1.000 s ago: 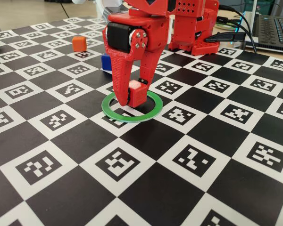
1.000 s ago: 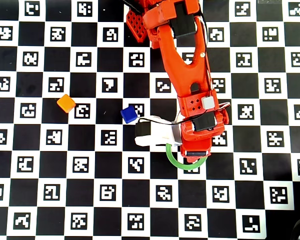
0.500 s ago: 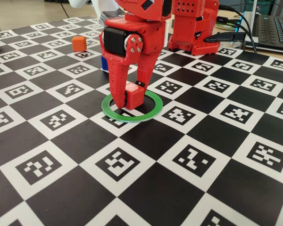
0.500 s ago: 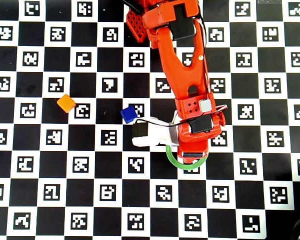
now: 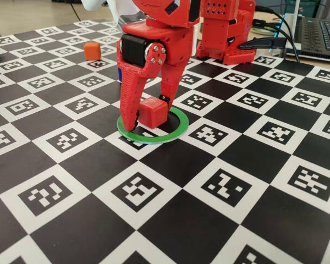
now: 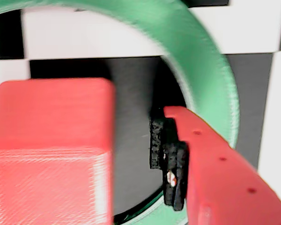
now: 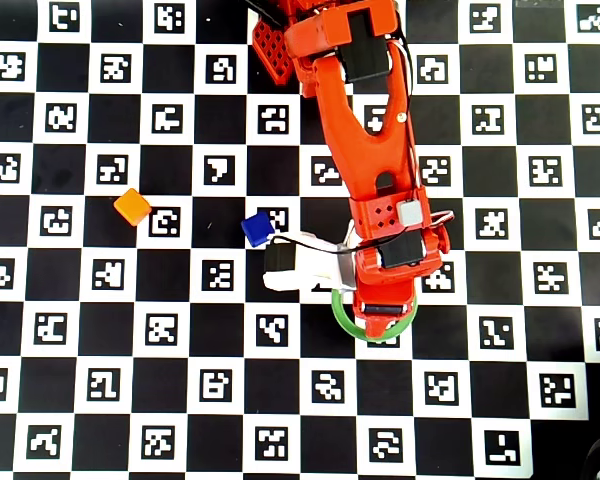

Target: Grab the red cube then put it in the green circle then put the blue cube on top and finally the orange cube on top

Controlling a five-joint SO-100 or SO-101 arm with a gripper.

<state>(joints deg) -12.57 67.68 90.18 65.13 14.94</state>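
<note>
The red cube (image 5: 152, 111) rests on the board inside the green circle (image 5: 152, 138). My gripper (image 5: 148, 119) straddles the cube with its jaws open: the right finger stands apart from the cube and the left one is close beside it. In the wrist view the red cube (image 6: 49, 154) fills the left, with a dark gap between it and one finger's black pad (image 6: 165, 150). From overhead the arm covers the cube, and only part of the green circle (image 7: 344, 320) shows. The blue cube (image 7: 257, 229) and the orange cube (image 7: 132, 207) lie loose to the left.
The board is a black-and-white checker mat (image 5: 220, 187) printed with markers. The arm's red base (image 5: 225, 33) stands at the back. Cables (image 5: 264, 41) and a laptop (image 5: 319, 33) lie beyond the mat's back right edge.
The gripper came down and set the red cube on the board inside the ring. Its right finger then came away from the cube, so the jaws went from shut to open.
</note>
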